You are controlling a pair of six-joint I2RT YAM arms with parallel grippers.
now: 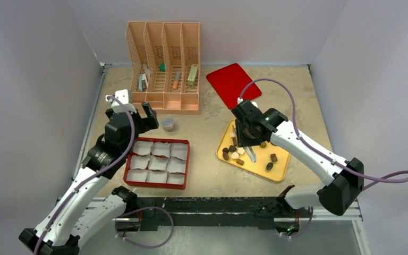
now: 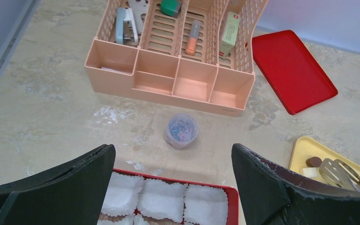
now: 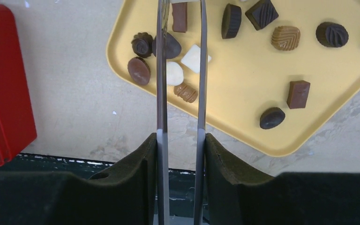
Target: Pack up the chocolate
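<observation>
The chocolate pieces (image 3: 285, 37), dark, tan and white, lie loose on a yellow tray (image 3: 243, 93); they also show in the top view (image 1: 234, 154). My right gripper (image 3: 180, 140) is shut on metal tongs (image 3: 161, 93), whose two arms reach out over the tray's left part. A brown bar (image 3: 179, 16) lies between the arms; the tips are cut off by the frame's top edge. My left gripper (image 2: 173, 154) is open and empty, hovering over the far edge of a red box (image 2: 232, 201) lined with empty white paper cups (image 2: 161, 199).
A small clear cup of paper clips (image 2: 181, 130) stands just beyond the box. A peach desk organizer (image 2: 168, 79) with small items stands at the back, a red lid (image 2: 290, 70) to its right. Grey walls close in the table.
</observation>
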